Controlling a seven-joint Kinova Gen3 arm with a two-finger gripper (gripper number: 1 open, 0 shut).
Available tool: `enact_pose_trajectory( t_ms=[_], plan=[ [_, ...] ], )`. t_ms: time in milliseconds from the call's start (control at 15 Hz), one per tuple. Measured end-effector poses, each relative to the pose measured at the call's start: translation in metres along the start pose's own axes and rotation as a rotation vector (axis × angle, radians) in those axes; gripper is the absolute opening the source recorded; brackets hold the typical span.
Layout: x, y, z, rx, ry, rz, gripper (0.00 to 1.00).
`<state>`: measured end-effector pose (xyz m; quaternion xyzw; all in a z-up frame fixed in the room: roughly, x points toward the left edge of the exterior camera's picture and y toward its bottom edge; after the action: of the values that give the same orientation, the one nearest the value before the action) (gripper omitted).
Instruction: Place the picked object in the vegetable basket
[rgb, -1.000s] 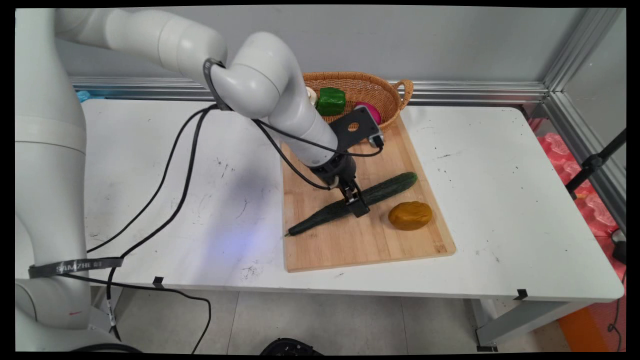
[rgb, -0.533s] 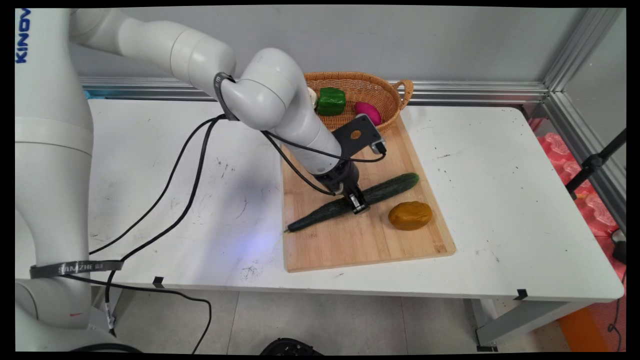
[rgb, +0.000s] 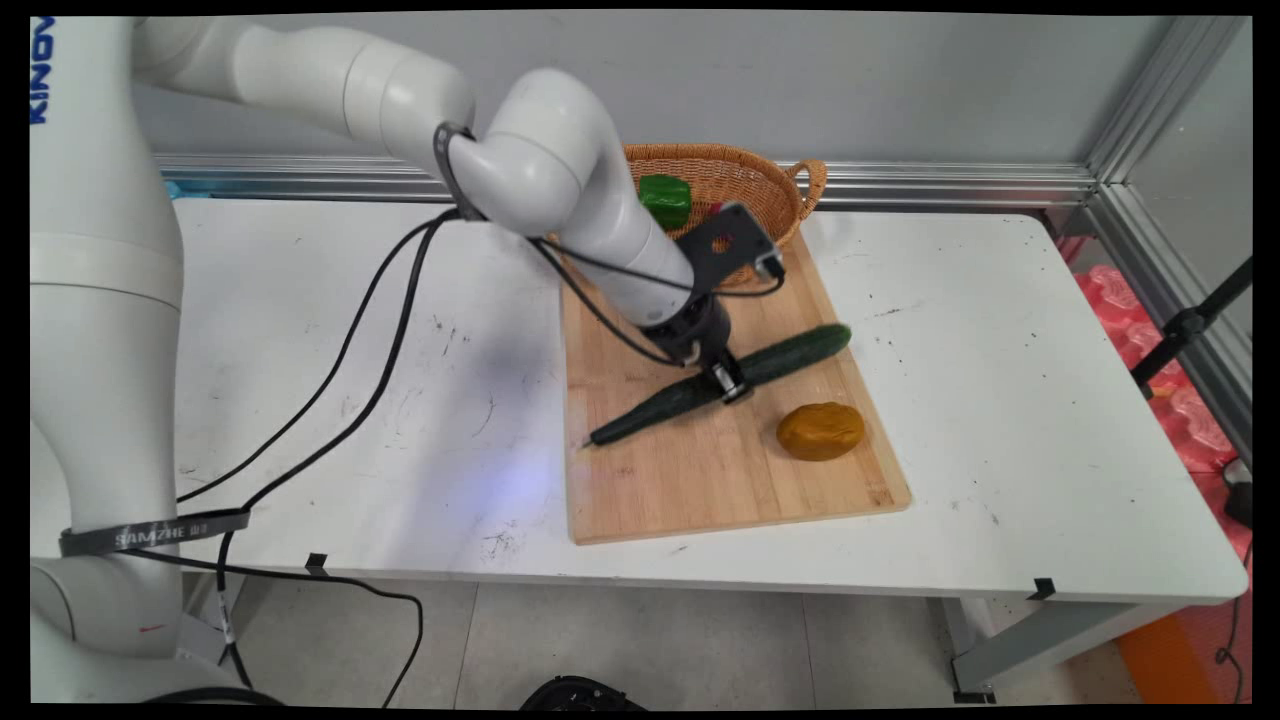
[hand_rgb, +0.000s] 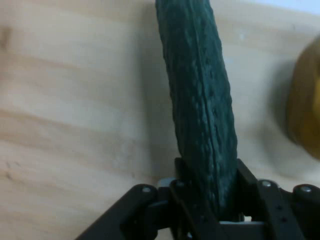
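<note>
- Main view: black two-finger gripper (rgb: 728, 383) pinches the long dark-green cucumber (rgb: 722, 382) near its middle, above the pale wooden cutting board (rgb: 700, 470); whether either end touches the board is unclear.
- Main view, risk: a long load held at one point could pivot or slip; its far end lies near the brown-yellow lumpy potato (rgb: 820, 430).
- Main view, hidden: arm covers part of the woven wicker basket (rgb: 760, 180); only a green bell pepper (rgb: 666, 198) and a sliver of a magenta-pink vegetable show inside.
- Hand view: fingers (hand_rgb: 247, 175) press the cucumber's flanks; potato (hand_rgb: 305, 110) is cut off at the edge.
</note>
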<state>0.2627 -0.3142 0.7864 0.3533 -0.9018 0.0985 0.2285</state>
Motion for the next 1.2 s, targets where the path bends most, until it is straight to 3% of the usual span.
enact_pose_trajectory(
  t_ms=[400,733,1200],
  plan=[
    [0.044,-0.019,-0.034,0.011,0.073,0.082,0.00],
    [0.083,-0.056,-0.063,0.060,0.125,0.176,0.00],
    [0.085,-0.123,-0.073,0.123,0.105,0.271,0.00]
  ],
)
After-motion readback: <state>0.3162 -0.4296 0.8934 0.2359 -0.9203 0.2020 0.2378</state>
